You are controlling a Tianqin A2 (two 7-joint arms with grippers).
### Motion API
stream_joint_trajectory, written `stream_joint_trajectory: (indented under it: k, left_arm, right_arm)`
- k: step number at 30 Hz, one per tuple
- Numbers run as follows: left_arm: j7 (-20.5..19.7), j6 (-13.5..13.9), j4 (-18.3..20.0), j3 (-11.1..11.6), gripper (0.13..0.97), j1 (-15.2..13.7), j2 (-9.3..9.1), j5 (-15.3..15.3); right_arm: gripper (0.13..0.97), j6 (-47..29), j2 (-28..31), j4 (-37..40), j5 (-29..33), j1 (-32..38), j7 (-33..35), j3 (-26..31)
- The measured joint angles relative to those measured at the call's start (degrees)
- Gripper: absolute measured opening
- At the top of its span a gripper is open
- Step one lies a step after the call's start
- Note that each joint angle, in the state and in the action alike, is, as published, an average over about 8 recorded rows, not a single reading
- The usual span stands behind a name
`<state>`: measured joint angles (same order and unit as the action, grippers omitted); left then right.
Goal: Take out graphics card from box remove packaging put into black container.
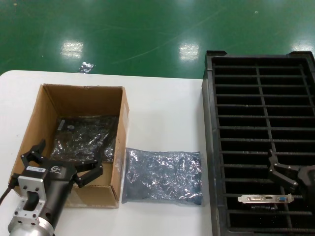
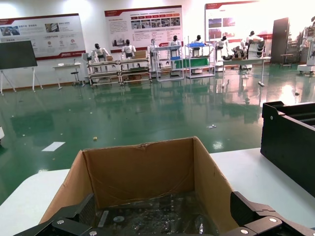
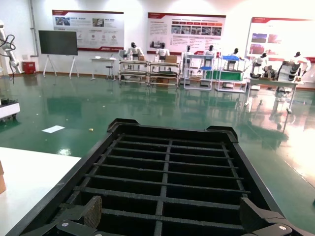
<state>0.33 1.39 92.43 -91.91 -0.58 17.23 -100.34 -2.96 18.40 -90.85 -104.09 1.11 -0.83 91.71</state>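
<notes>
The brown cardboard box (image 1: 74, 103) stands on the left of the white table and holds shiny anti-static packaging (image 1: 86, 137) with dark contents. My left gripper (image 1: 64, 160) is open over the box's near end, above that packaging (image 2: 162, 216); its fingers (image 2: 251, 216) straddle the box interior. Another grey-blue bag (image 1: 162, 177) lies flat on the table between the box and the black container (image 1: 261, 88). A graphics card (image 1: 266, 198) stands in a near slot of the container, its silver bracket showing. My right gripper (image 1: 285, 174) is open and empty just above it, over the slots (image 3: 170, 216).
The table's far edge runs behind the box, with green floor beyond. Bare white table lies between the box and the black container (image 3: 167, 162) at the far side. A small scrap of foil (image 1: 86, 66) lies on the floor.
</notes>
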Motion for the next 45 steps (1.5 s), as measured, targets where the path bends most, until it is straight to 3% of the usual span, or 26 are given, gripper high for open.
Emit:
stream_joint_trajectory:
  k: [45]
  left_arm:
    - [0.0,0.0,0.0,0.0,0.966,0.0,0.00,0.0]
  right_arm:
    - [0.966,0.0,0.0,0.0,0.0,0.0,0.0,0.0]
